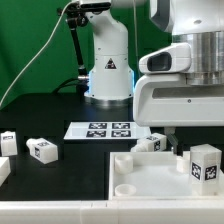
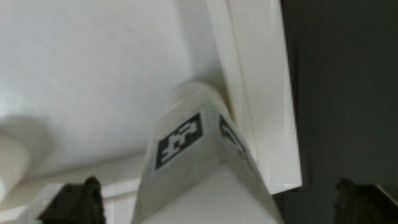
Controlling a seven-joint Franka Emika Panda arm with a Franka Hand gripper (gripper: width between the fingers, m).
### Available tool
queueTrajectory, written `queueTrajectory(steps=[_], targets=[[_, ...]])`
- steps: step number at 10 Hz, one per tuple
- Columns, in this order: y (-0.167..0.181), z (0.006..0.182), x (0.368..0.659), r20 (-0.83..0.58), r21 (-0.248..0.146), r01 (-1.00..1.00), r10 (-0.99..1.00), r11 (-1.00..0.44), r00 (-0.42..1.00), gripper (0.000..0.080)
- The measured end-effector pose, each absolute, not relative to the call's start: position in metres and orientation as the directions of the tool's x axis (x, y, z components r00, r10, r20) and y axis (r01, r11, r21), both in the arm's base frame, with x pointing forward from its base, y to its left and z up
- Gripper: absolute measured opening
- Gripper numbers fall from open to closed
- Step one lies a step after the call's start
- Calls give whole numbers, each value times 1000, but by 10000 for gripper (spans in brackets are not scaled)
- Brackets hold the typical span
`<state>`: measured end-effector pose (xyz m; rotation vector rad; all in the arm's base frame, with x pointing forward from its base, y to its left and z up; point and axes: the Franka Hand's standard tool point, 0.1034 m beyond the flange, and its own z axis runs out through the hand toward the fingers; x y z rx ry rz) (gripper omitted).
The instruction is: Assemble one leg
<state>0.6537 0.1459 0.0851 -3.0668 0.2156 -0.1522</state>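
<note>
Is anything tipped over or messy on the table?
Not really messy. The loose white legs at the exterior view's left lie scattered at different angles, waiting their turn. One leg stands upright in the big white panel. Nothing looks broken or spilled.

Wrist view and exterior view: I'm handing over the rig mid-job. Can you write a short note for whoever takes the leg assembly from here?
Claw: open, holding nothing, straddling a small white square-section plastic leg with a black-and-white tag.
That leg sits on the large white tray-like panel, beside its rim.
Exterior view: an upright tagged leg stands in the panel; a loose spare leg lies on the black table at the exterior view's left.
Done: a leg is at the panel.
Left: the pictures don't show whether it is seated in a socket, so check first.
</note>
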Motion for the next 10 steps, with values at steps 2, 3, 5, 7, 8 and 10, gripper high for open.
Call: queueTrajectory(steps=[2, 3, 5, 7, 8, 10], targets=[[143, 85, 654, 104, -47, 13, 8, -999, 994, 649], [141, 86, 656, 111, -25, 123, 120, -992, 987, 649], [138, 86, 657, 113, 7, 284, 283, -959, 953, 649], [136, 86, 657, 110, 22, 362, 362, -932, 926, 627], [136, 86, 657, 110, 21, 353, 354, -935, 929, 457], [136, 86, 657, 111, 19, 340, 339, -940, 934, 285]])
